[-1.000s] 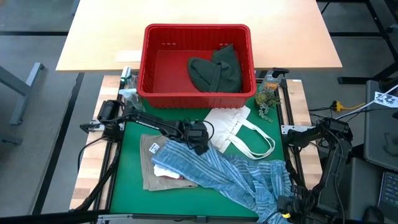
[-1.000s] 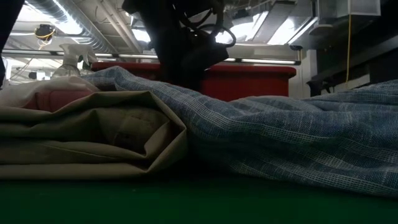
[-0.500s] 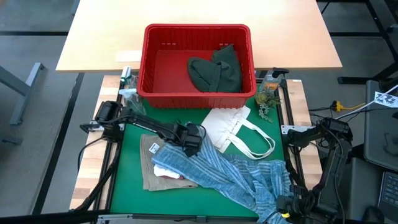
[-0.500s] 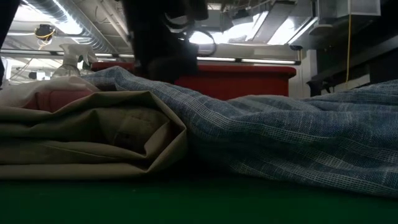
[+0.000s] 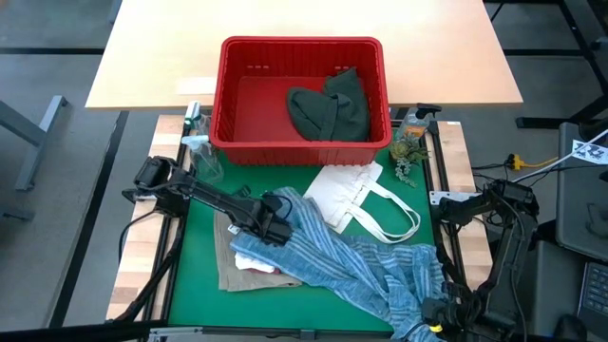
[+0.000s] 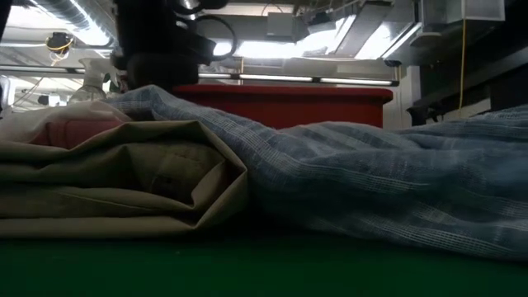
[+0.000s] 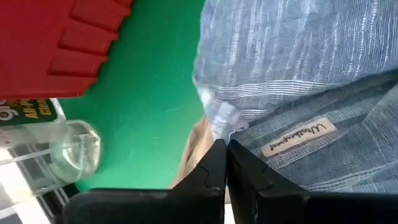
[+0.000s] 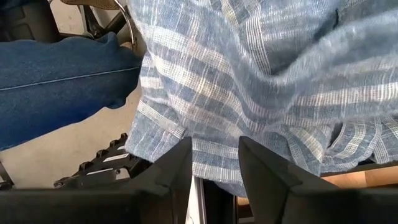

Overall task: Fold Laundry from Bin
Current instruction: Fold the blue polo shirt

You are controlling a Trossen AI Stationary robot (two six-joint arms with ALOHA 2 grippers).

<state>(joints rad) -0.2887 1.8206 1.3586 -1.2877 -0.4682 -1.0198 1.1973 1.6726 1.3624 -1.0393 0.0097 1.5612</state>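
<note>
Striped shirt (image 5: 351, 261) under shut, empty left claw (image 5: 276, 220)

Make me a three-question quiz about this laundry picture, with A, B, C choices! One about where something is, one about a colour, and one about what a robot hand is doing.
1. Where is the dark green garment?
A. in the bin
B. on the green mat
C. on the white tote bag

2. What colour is the bin?
A. blue
B. yellow
C. red

3. What is the left gripper doing?
A. hanging open over the bin
B. shut and empty above the striped shirt
C. holding the spray bottle

Answers:
1. A, it lies inside the crate's walls.
2. C, its walls and rim are red.
3. B, the left wrist view shows its fingers shut and empty above the shirt's edge.
</note>
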